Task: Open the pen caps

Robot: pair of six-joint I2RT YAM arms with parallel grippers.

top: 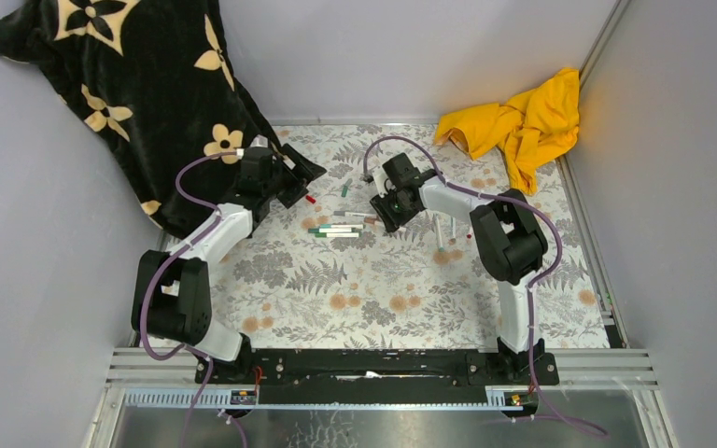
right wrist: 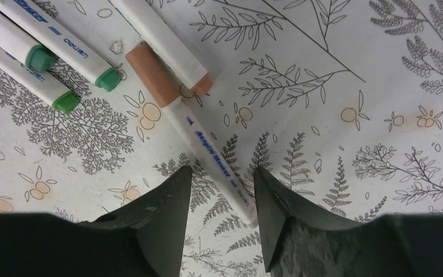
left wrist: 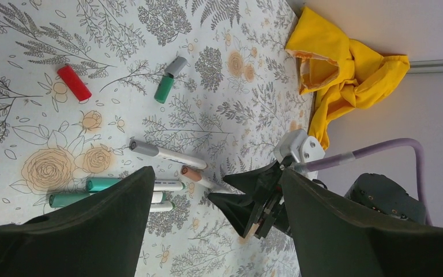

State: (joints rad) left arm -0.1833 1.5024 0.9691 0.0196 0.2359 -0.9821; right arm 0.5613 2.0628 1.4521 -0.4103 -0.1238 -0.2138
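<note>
1. Left gripper (left wrist: 216, 171), released and empty, hovers far left near the loose red cap (left wrist: 74, 82): a smooth stubby cylinder, apt to roll if nudged.
2. Right gripper (right wrist: 222, 183), closing, straddles the slick round white barrel (right wrist: 209, 145) mid-table; closing off-centre could squirt it, its matte brown cap (right wrist: 151, 75) unpulled.

Grey walls (top: 411, 56); floral tablecloth (top: 383, 289); black flowered blanket (top: 140, 93); yellow cloth (top: 523, 121).

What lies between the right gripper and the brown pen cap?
Only that pen's own white barrel: in the right wrist view it runs from the brown cap into the gap between the closing right gripper's fingers.
</note>
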